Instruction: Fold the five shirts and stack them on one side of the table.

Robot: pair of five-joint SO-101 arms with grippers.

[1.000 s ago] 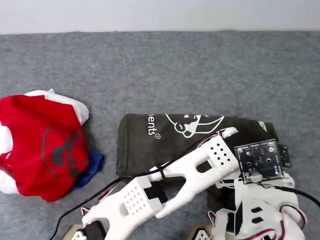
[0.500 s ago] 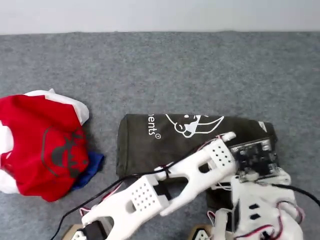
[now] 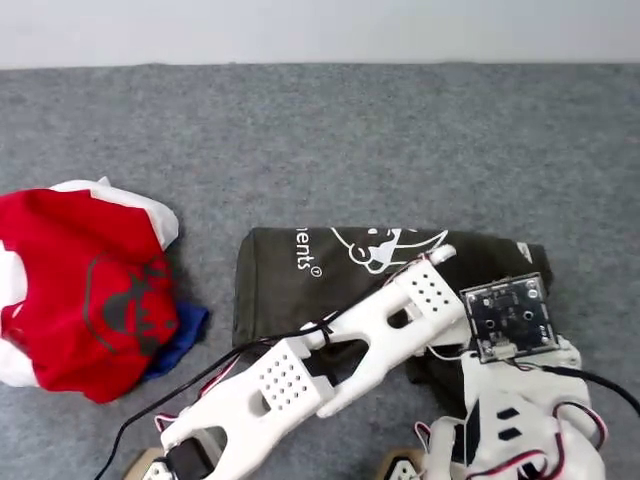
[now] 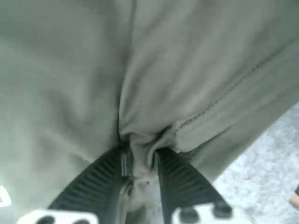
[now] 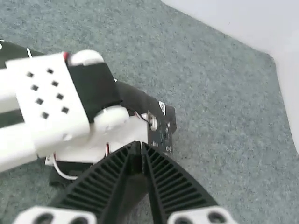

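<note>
A dark olive shirt [image 3: 330, 280] with a white print lies folded at the middle of the table. My left arm [image 3: 400, 310] stretches across its near edge to the shirt's right part. In the left wrist view my left gripper [image 4: 140, 161] is shut on a pinched fold of the olive shirt [image 4: 187, 70]. My right arm [image 3: 510, 420] stands at the shirt's near right corner. Its gripper [image 5: 140, 148] is shut with nothing between the fingers, held above the left arm's white wrist [image 5: 51, 112]. A red shirt [image 3: 90, 290] tops a pile at the left.
White and blue cloth [image 3: 185, 325] shows under the red shirt at the left edge. Grey carpet [image 3: 400, 140] covers the table, bare at the back and at the far right. A light wall [image 5: 243, 23] borders the carpet beyond the right arm.
My left arm has shifted a little toward the back and left over the olive shirt, and its gripper has closed on the fold. The right arm's wrist rose slightly, then settled back.
</note>
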